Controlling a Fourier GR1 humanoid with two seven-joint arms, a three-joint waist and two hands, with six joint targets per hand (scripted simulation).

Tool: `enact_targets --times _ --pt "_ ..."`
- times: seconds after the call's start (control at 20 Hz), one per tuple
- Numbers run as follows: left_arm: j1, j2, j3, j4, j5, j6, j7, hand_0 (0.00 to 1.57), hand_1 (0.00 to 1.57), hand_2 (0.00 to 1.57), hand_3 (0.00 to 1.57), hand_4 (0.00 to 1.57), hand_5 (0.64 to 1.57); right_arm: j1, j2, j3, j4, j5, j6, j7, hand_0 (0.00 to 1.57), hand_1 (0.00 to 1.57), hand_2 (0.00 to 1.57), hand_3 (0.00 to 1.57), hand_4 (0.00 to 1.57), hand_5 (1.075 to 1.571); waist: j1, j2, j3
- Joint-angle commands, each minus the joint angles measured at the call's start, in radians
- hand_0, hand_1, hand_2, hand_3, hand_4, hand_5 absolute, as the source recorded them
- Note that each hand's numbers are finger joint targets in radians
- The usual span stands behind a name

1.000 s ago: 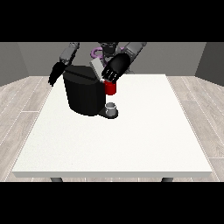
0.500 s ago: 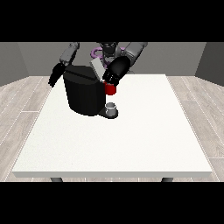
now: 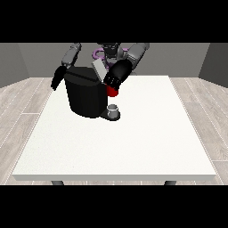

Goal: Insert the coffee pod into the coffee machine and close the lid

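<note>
The machine [image 3: 87, 95] stood black at the far left of the white surface [image 3: 133, 138], its lid [image 3: 100, 70] tilted up. My hand at the view's right [image 3: 116, 76] hovered over a red thing at the machine [image 3: 113, 91]; I could not tell how its fingers lay. A grey cup [image 3: 114, 109] sat on the machine's base. My hand at the view's left [image 3: 58, 78] hung beside the machine, its fingers also unclear.

Desk [image 3: 120, 147]: large, white, rectangular top, seen from across; dark legs show under its near edge. It stands on a grey wood-plank floor [image 3: 22, 111].

On the desk: one black coffee machine [image 3: 85, 95], upright, at the far part of the top, toward the view's left. A small grey cup [image 3: 114, 110] stands on the machine's low base at its right side, just beside the black body.
</note>
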Motion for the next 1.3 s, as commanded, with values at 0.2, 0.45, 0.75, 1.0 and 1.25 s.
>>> enact_targets --times 0.2,0.45,0.75,1.0,1.25 --pt "-0.004 0.03 0.036 0.016 0.004 0.069 -0.068 1.24 1.24 1.2 0.97 0.0 1.571 -0.017 -0.009 0.014 -0.039 0.011 0.005 0.008 0.0 0.0 0.0 0.0 0.07 1.571 -0.028 0.047 -0.0009" --pt "0.001 0.05 0.014 0.002 -0.023 0.089 -0.127 1.25 1.25 1.22 0.94 0.0 1.571 -0.054 -0.024 0.002 -0.047 0.025 -0.011 0.042 0.0 0.0 0.0 0.0 0.19 1.571 -0.008 0.058 -0.0009" --pt "-0.001 0.006 -0.024 -0.023 -0.06 0.09 -0.086 0.92 0.92 0.98 0.69 0.0 1.571 -0.014 -0.035 -0.023 0.023 0.015 -0.007 -0.011 0.0 0.0 0.0 0.0 0.21 1.571 -0.002 0.03 -0.0003" --pt "0.049 0.078 -0.008 0.019 -0.084 0.136 -0.137 0.0 0.0 0.67 0.54 0.0 1.571 0.022 -0.035 0.02 -0.059 0.015 0.036 0.052 0.0 0.0 0.0 0.0 0.12 1.571 -0.04 0.008 -0.0011" --pt "-0.082 0.067 -0.005 -0.005 -0.083 0.077 -0.087 0.0 0.0 0.56 0.46 0.0 1.571 -0.084 0.007 0.0 0.025 0.043 -0.053 0.002 0.0 0.0 0.0 0.0 0.15 1.571 0.007 0.074 -0.0003"
